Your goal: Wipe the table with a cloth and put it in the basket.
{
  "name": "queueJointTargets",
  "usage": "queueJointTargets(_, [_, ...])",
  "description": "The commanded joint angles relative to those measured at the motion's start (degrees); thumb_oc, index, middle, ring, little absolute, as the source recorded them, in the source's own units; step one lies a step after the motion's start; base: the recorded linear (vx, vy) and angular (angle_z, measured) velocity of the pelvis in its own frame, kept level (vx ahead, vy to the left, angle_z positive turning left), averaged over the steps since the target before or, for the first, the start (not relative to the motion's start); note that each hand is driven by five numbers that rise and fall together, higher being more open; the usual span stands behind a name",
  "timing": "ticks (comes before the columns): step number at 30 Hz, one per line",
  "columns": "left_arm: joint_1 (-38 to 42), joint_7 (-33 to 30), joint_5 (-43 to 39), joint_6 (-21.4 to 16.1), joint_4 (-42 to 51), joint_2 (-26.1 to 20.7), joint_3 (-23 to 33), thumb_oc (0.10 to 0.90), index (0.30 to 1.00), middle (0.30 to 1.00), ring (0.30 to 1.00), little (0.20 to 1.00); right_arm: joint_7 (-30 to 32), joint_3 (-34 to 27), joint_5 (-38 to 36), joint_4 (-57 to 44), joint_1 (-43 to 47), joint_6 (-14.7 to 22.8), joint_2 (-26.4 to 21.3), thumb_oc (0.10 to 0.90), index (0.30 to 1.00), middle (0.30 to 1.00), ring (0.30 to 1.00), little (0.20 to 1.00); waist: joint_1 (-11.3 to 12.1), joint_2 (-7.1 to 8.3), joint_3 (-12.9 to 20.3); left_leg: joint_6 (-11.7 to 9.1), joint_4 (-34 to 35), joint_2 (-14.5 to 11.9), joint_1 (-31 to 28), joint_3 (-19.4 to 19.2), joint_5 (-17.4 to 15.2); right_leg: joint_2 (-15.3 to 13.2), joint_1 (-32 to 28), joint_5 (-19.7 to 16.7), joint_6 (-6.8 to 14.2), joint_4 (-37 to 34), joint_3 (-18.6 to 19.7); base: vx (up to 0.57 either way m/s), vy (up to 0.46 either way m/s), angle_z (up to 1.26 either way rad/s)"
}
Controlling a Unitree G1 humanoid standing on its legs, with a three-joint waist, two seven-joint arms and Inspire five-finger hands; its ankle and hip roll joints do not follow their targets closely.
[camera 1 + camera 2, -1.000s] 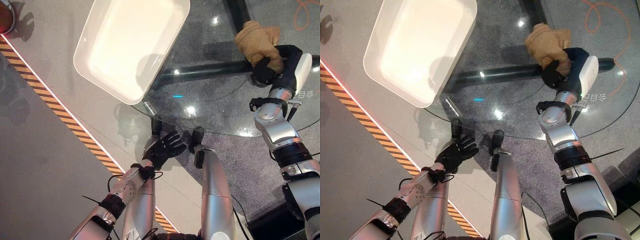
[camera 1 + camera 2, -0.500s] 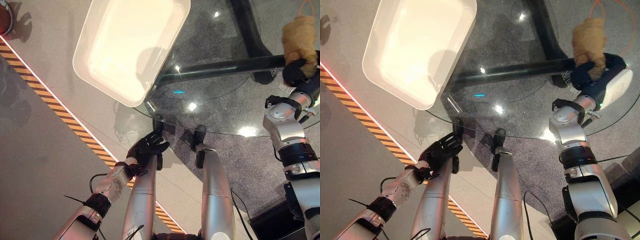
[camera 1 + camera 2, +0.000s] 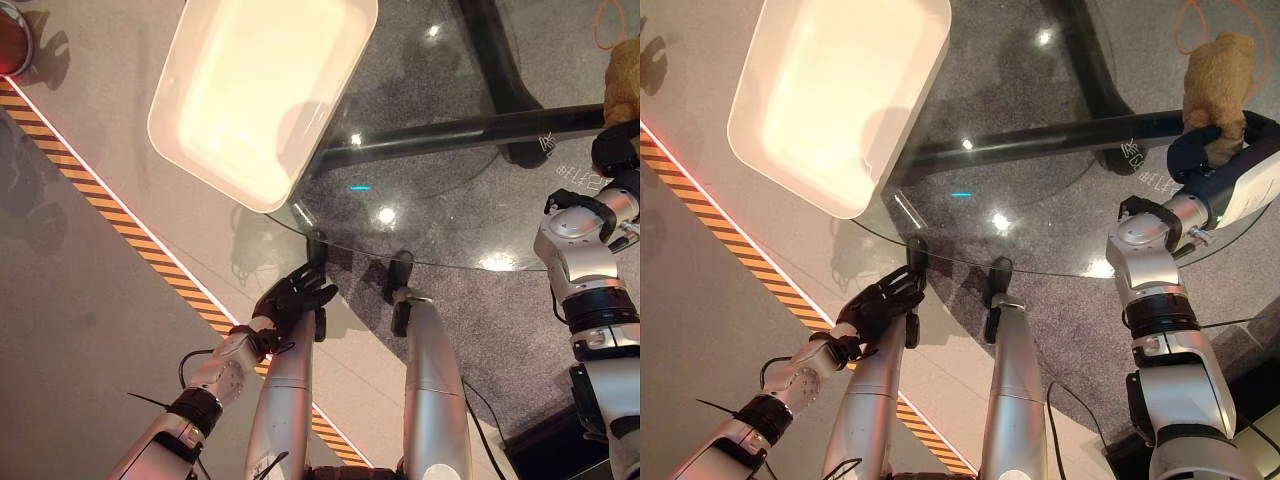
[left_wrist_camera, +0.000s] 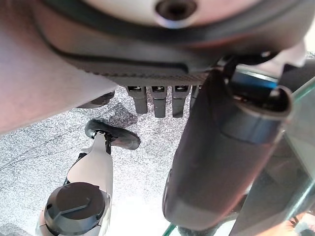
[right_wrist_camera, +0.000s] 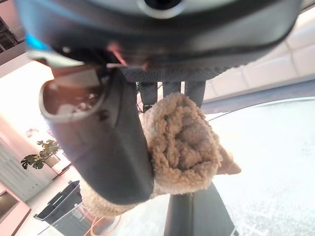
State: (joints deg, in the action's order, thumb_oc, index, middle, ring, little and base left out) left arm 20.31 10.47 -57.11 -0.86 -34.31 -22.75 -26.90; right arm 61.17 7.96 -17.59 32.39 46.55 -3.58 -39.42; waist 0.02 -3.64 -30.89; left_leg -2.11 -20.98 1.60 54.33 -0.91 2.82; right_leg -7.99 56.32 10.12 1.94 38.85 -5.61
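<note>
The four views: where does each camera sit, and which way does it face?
Left eye: on the head, looking down at the glass table, basket and left hand.
Right eye: beside it, same scene; right hand grips the cloth.
Left wrist: on the left arm, looking along its open hand to the floor.
Right wrist: on the right arm, looking along its hand at the cloth.
Both right views show the cloth.

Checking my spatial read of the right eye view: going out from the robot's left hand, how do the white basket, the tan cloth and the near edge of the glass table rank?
1. Glass table's near edge, just beyond the left hand.
2. White basket, ahead on the table's left.
3. Tan cloth, far right, gripped by the right hand.
</note>
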Motion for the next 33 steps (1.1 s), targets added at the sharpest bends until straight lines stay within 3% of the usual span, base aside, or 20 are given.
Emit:
queueJointTargets(1, [-10.53,0.47,0.59,2.21,0.41,3.46,-2.62,0.800,0.900,0.900,0.900,0.900,-0.89,-0.46,7.19,-9.18,1.72,3.14,-7.18,0.100,0.300,0.300,0.300,0.200,-0.54,-1.98,1.10,4.76,-8.68,4.42,-0.73,-0.38,-8.05,5.90,-2.41,-11.45,0.91,-14.91,2.99,0.00,0.000,0.00])
queueJointTargets(8, [-9.81,1.65,1.97,1.42,-1.66,5.07,-1.41,0.800,0.900,0.900,0.900,0.900,-13.54,4.70,8.74,-15.10,0.65,-0.67,-2.66,0.100,0.300,0.300,0.300,0.200,-0.69,-1.73,1.10,4.47,-8.34,4.25,-0.87,-0.83,-7.73,5.82,-2.46,-10.98,0.74,-14.87,2.69,0.00,0.000,0.00])
queueJointTargets(19, [-9.69,2.45,3.90,-0.50,-4.21,7.51,-0.52,0.800,0.900,0.900,0.900,0.900,-26.30,10.93,12.52,-18.36,-6.85,-1.38,5.73,0.100,0.300,0.300,0.300,0.200,-1.14,-1.47,1.10,4.29,-7.46,4.16,-0.82,-1.42,-7.13,5.59,-1.92,-11.04,0.61,-14.86,2.15,0.00,0.000,0.00])
queueJointTargets(27, [-10.71,1.86,4.40,-1.44,-4.26,8.67,-1.20,0.800,0.900,0.900,0.900,0.900,-30.25,15.58,13.02,-19.12,-13.54,1.32,10.69,0.100,0.300,0.300,0.300,0.200,-1.35,-1.37,1.10,3.93,-7.10,4.07,-2.64,-1.28,-8.38,5.69,-3.53,-9.57,0.88,-14.75,2.00,0.02,0.005,0.00])
queueJointTargets(33, [-10.52,1.33,4.05,-1.56,-3.78,8.47,-1.67,0.800,0.900,0.900,0.900,0.900,-39.60,20.27,13.11,-23.62,-15.55,4.65,11.58,0.100,0.300,0.300,0.300,0.200,-1.58,-1.06,1.10,3.72,-6.85,4.21,-2.57,-1.32,-8.02,5.61,-3.43,-9.66,0.95,-14.91,1.85,0.00,0.000,0.00])
